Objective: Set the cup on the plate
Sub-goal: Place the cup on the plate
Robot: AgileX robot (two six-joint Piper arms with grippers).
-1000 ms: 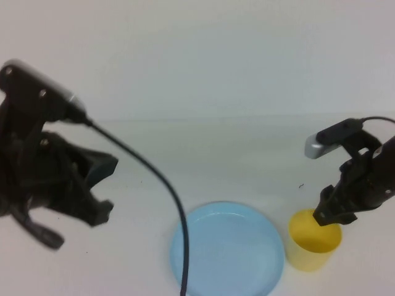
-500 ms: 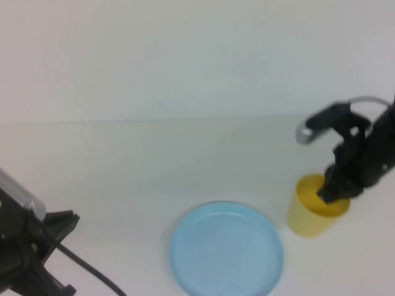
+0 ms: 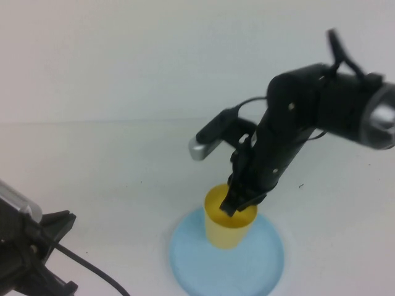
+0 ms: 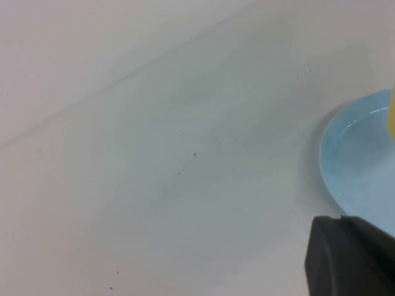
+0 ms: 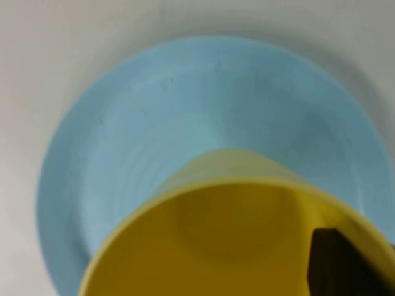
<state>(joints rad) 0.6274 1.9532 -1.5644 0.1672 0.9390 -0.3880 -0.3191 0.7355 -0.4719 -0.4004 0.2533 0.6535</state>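
Observation:
The yellow cup [image 3: 229, 223] is over the middle of the light blue plate [image 3: 203, 266], low on it or just above; I cannot tell if it touches. My right gripper [image 3: 239, 202] is shut on the cup's far rim, one finger inside the cup. In the right wrist view the cup [image 5: 210, 240] fills the foreground with the plate [image 5: 142, 142] behind it and one dark finger [image 5: 345, 265] inside the rim. My left gripper [image 3: 52, 256] is held up in the air at the table's front left, shut and empty, well left of the plate. The left wrist view shows the plate's edge [image 4: 358, 166].
The white table [image 3: 123, 160] runs back to a white wall. A black cable [image 3: 92, 271] trails from the left arm along the front edge. The right arm's wrist camera [image 3: 207, 140] hangs over the table behind the cup.
My right gripper lifted the cup from the table right of the plate and carried it left over the plate. The left arm dropped to the front left corner, then stayed.

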